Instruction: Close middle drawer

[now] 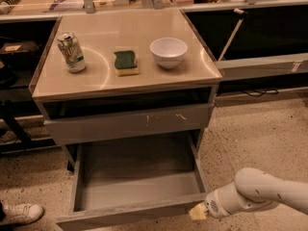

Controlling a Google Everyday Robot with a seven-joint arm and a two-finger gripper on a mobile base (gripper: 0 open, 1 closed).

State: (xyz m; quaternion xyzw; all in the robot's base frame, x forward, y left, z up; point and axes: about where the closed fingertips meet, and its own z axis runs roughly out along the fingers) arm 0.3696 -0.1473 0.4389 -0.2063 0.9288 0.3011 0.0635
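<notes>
At near right, low by the floor, my white robot arm (pixel 262 191) comes in from the right edge with its gripper (pixel 197 212) just beside the right end of the middle drawer's front panel, at or almost touching it. Contact unclear. Claw state: cannot tell from this angle, only a pale yellowish tip shows.

The middle drawer (pixel 137 179) is the wide shallow grey one with a plain flat front and no handle. It's pulled far out toward the near side, with a bare grey inside. It sits below the grey drawer front with small white scratch marks (pixel 130 124), which looks nearly shut.

Step in hand, my read: approach is done, lining up for the push. The drawer is fully open, so closing has not started. The next move calls for getting the gripper squarely onto the near face of the front, then pushing straight toward the far side. Contact is at the right end, so an off-centre push may skew the drawer on its runners; moving left toward the middle looks safer.

On the beige cabinet top (pixel 101 83): printed drink can (pixel 71 52) at far left, green-and-yellow sponge (pixel 126 62) in the middle, white bowl (pixel 168 52) to the right. The can has green and red print; I can't read a brand. No other writing is legible. A white shoe (pixel 19 213) is at near left on the speckled floor (pixel 255 138).
</notes>
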